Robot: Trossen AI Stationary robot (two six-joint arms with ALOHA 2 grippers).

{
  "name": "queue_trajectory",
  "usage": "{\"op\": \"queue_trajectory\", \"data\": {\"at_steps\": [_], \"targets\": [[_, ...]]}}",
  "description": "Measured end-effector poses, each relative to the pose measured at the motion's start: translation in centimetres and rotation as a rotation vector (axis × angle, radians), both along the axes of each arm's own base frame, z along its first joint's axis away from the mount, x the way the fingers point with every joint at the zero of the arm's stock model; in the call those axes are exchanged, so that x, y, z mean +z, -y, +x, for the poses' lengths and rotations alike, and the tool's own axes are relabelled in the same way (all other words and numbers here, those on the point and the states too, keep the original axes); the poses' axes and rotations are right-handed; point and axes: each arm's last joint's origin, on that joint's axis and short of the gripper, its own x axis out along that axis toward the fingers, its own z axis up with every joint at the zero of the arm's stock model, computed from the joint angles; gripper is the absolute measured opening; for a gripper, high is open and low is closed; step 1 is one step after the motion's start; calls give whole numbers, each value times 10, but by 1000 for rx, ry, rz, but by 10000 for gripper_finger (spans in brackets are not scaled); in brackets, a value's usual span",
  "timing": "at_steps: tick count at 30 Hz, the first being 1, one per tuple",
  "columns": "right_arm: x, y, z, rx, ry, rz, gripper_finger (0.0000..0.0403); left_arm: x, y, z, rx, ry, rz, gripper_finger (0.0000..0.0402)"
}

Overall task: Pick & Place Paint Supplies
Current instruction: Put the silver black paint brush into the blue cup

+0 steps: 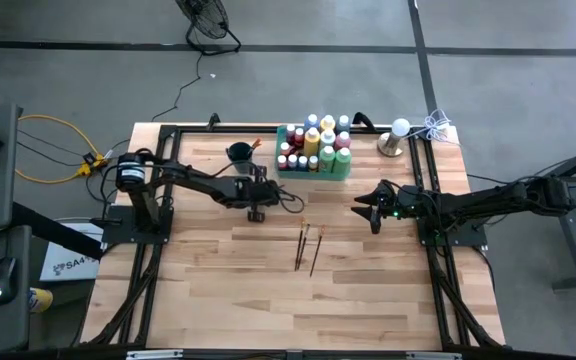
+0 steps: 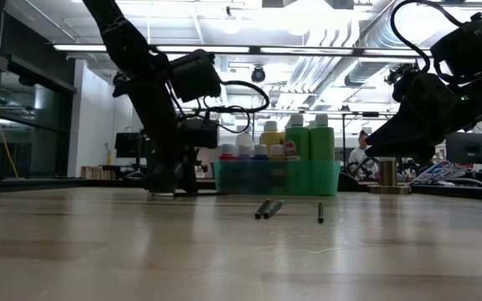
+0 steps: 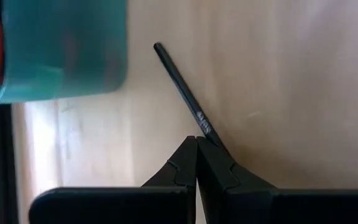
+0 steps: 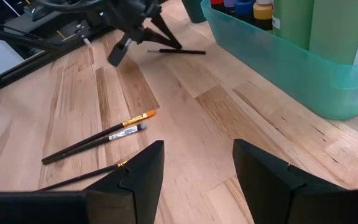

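A wooden table [image 1: 208, 290] is seen from above, with a green tray [image 1: 313, 168] of paint bottles [image 1: 327, 143] near twelve o'clock and a dark cup [image 1: 239, 153] just beside it at eleven o'clock. Near the centre, three thin brushes [image 1: 307, 246] are laid close together, their long axes running roughly from twelve to six o'clock, the orange and metal-collared bristle ends seemingly toward twelve. A fourth brush [image 3: 185, 93] is found at the left gripper [image 1: 258, 212], toward ten o'clock of centre: the fingers are pressed fully together near the middle of it, low to the wood, while one end is pointed toward the tray. Whether that brush is truly pinched or only touched cannot be told. The right gripper [image 4: 194, 168] is held at three o'clock of centre, above the table, its fingers spread apart and nothing between them. The brushes are judged light, stiff and slim, likely to roll or slip on the smooth wood; a hold across the handle near its middle is judged safest, well clear of the soft bristles.
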Motion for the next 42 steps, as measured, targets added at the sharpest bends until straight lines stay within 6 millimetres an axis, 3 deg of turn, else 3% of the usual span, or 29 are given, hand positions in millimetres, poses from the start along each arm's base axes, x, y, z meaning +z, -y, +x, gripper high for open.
{"op": "queue_trajectory", "data": {"at_steps": [12,20,23,27,33,42], "targets": [[0,0,0,0,-3,0,185,12,13,-9,32,5,-69,0],[0,0,0,0,0,0,185,42,29,-23,53,48,-125,5],[0,0,0,0,-4,0,185,54,39,-27,65,103,-179,33],[0,0,0,0,-4,0,185,60,53,-32,132,143,-297,102],[0,0,0,0,-1,0,185,45,70,-33,277,128,-454,189],[0,0,0,0,-1,0,185,39,84,-30,348,204,-327,207]]}}
